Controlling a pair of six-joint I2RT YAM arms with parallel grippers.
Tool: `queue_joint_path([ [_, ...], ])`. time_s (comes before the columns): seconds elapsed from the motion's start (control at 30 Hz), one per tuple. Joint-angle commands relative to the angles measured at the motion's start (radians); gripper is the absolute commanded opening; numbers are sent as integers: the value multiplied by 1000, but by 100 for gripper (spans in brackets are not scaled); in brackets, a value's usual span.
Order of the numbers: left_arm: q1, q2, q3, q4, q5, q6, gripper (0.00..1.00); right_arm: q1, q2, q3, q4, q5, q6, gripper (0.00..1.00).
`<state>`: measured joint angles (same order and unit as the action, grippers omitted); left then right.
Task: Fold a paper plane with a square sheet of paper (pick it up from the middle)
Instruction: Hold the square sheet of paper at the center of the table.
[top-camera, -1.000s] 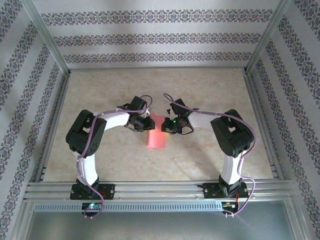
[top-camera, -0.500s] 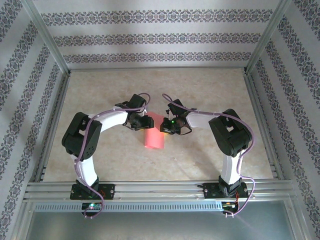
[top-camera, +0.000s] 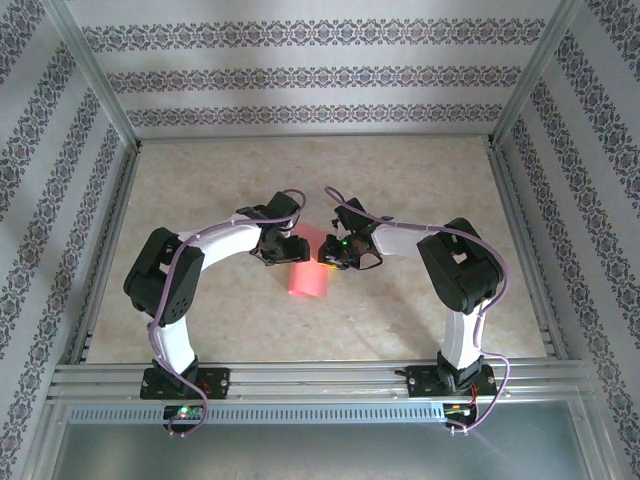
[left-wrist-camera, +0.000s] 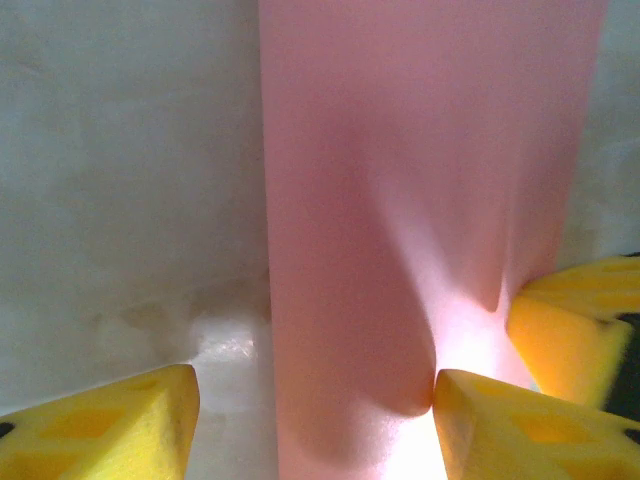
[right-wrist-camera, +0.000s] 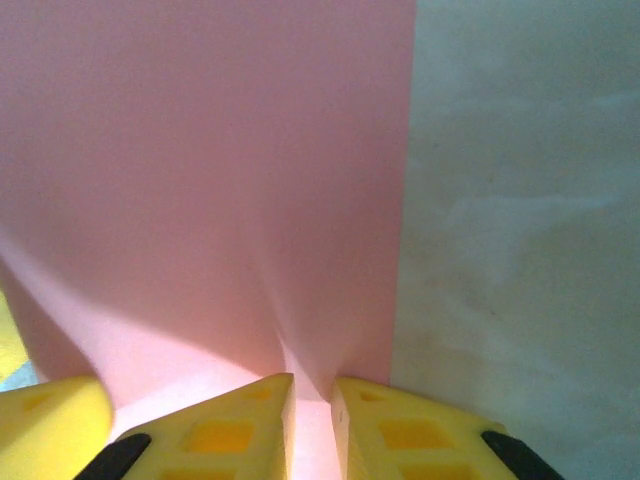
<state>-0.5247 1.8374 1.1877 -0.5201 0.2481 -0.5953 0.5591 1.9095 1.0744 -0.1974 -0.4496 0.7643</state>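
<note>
1. We see the left pincer (left-wrist-camera: 315, 395) wide open and gripping nothing; 1 yellow finger (left-wrist-camera: 500, 425) touches the thin matte salmon-pink paper rectangle (left-wrist-camera: 400, 180).
2. Right pincer (right-wrist-camera: 312, 400) is nearly closed, pinching a raised pucker near the paper's edge.
3. Paper lies between the 2 pincers on the beige table (top-camera: 400, 310).

Pink paper (top-camera: 308, 277) on marbled beige table (top-camera: 400, 180)

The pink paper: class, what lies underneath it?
Under the pink paper is the beige marbled table, showing bare beside it. The patch directly beneath is covered, so it cannot be checked.
</note>
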Motion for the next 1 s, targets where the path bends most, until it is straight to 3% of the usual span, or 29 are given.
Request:
queue_joint_path([
  [0.0, -12, 27, 38, -72, -43, -5, 64, -1, 24, -3, -29, 23, 20, 24],
  [0.4, -12, 46, 28, -91, -126, -11, 44, -81, -195, -125, 134, 41, 36, 42],
  [0.97, -12, 52, 9, -96, -165, -64, 37, -123, -200, -186, 167, 53, 48, 43],
])
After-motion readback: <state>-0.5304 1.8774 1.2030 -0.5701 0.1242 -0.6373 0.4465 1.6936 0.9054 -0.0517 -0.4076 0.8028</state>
